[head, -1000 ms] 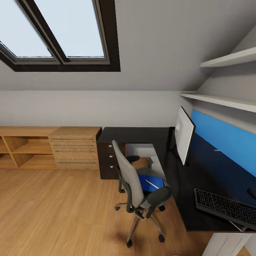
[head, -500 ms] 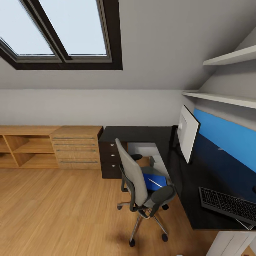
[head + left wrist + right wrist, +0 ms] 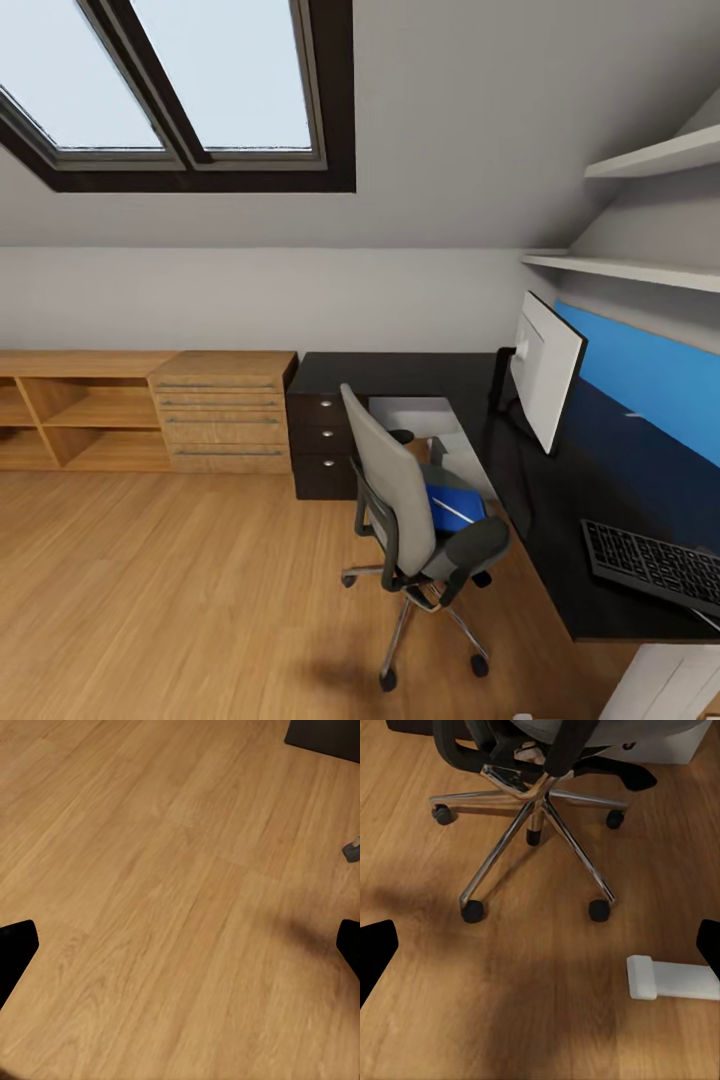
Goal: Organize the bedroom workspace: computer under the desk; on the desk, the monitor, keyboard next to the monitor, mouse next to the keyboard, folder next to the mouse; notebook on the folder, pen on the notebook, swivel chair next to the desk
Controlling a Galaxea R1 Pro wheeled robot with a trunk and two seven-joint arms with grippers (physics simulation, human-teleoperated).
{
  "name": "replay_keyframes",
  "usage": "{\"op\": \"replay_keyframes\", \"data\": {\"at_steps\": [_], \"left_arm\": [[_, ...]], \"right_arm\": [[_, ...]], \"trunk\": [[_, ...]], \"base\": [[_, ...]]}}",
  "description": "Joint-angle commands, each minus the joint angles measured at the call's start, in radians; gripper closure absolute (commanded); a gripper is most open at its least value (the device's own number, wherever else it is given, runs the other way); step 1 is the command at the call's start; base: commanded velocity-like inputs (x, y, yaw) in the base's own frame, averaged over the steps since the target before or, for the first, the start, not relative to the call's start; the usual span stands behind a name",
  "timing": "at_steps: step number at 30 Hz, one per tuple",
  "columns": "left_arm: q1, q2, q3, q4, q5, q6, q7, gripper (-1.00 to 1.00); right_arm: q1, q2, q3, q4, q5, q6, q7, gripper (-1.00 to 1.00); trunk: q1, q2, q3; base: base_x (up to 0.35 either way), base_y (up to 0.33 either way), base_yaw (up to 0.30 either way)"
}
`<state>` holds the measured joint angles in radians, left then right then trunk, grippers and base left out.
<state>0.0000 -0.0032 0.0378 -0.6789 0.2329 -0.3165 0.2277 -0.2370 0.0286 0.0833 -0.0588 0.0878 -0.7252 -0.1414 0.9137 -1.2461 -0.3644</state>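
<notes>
Head view takes in the grey-backed swivel chair with black armrests (image 3: 400, 500) standing just beside the black L-shaped desk (image 3: 545, 520). On its seat lies the flat blue folder (image 3: 452, 504), and a thin pale pen-like stick (image 3: 455, 510) lies across it; I cannot tell whether a notebook is there too. The white-backed flat monitor (image 3: 548, 370) stands upright on the desk, the black keyboard (image 3: 655, 565) nearer the desk's front edge, well apart from it. The folder looks thin, light and somewhat flexible, probably slippery on its cover, so I judge it best pinched at an edge overhanging the seat, with the loose stick lifted off first.

Left wrist view looks down on wooden plank floor (image 3: 165, 900); the left end effector (image 3: 180, 945) shows two dark fingertips far apart at the frame's sides, so it is spread wide and holds nothing.

Right wrist view shows the chair's chrome five-star base (image 3: 534, 817) on its black casters, and a white block-like leg (image 3: 671, 979) on the floor. The right end effector (image 3: 540, 945) is likewise spread wide and empty.
</notes>
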Motion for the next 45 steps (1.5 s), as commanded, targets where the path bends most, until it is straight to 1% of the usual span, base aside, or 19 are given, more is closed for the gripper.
{"op": "replay_keyframes", "data": {"at_steps": [1,5,10,14,45], "left_arm": [[0.000,0.000,0.001,-0.001,0.006,-0.003,-0.001,-1.00],[0.000,0.000,0.001,-0.001,0.006,-0.003,0.000,-1.00],[0.000,0.000,0.001,-0.001,0.006,-0.003,0.000,-1.00],[0.000,0.000,0.001,-0.001,0.006,-0.003,0.000,-1.00],[0.000,0.000,0.001,-0.005,0.008,-0.003,-0.001,-1.00]], "right_arm": [[-0.001,0.000,0.006,0.001,0.007,-0.001,-0.010,-1.00],[-0.001,0.000,0.006,0.002,0.007,0.000,-0.010,-1.00],[-0.001,-0.001,0.006,0.002,0.007,0.001,-0.010,-1.00],[-0.001,0.000,0.006,0.002,0.007,0.001,-0.010,-1.00],[-0.001,-0.001,0.001,0.001,0.002,0.001,-0.010,-1.00]], "trunk": [[0.004,-0.008,-0.004],[0.019,-0.036,-0.017],[0.038,-0.071,-0.032],[0.054,-0.099,-0.045],[0.173,-0.316,-0.142]], "base": [[0.000,0.004,0.000],[-0.029,0.002,0.000],[-0.257,0.000,0.000],[-0.094,0.000,0.000],[-0.005,0.000,0.000]]}}
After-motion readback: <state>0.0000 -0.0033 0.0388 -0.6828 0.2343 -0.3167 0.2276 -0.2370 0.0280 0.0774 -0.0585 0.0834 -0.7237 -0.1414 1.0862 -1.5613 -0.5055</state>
